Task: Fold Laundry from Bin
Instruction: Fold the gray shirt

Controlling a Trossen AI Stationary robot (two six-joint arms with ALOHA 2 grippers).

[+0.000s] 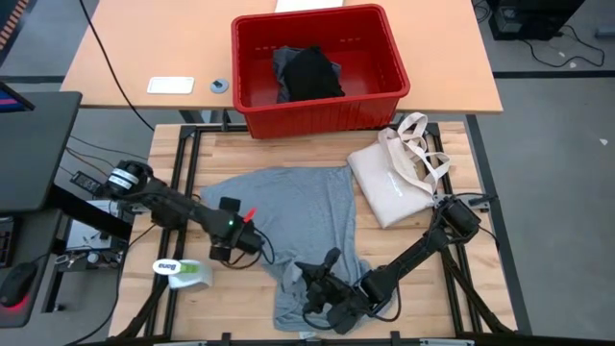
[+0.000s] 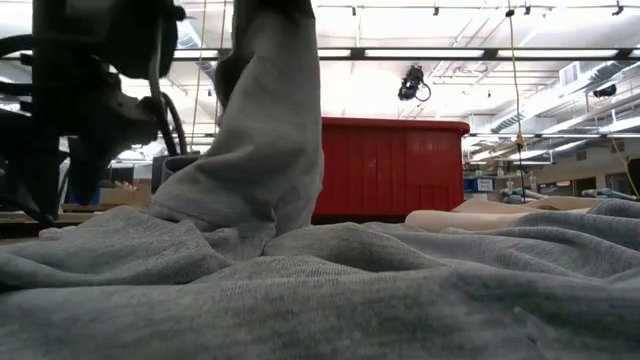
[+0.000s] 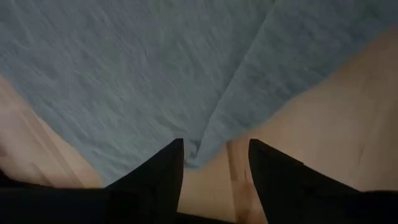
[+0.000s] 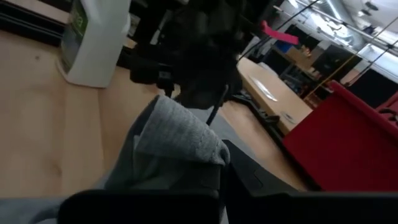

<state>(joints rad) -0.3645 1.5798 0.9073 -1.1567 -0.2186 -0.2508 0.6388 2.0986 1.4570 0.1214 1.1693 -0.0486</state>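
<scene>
The light grey T-shirt [image 1: 303, 216] lies spread on the wooden table. My left gripper [image 1: 238, 234] points down at the shirt's left edge. It is open, and its fingers [image 3: 163, 171] stand on either side of a small fold at that edge [image 3: 202, 155]. My right gripper [image 1: 311, 274] is shut on the near part of the shirt, and a column of cloth [image 2: 262, 130] rises there. The red bin [image 1: 319, 65] stands beyond the table's far edge with a black garment [image 1: 312, 72] inside. My right gripper pinches a bunched fold of the grey T-shirt [image 4: 183, 140] in the shirt's near part. The fingers lie nearly level and point toward the table's left. The pinched cloth is raised off the table, while the shirt around it [image 2: 400, 280] lies flat.
A cream tote bag [image 1: 396, 173] lies at the table's far right, next to the shirt. A white bottle [image 1: 183, 274] lies near the table's left edge, close to my left arm. Beside the bin, a white card [image 1: 170, 85] rests on the far desk.
</scene>
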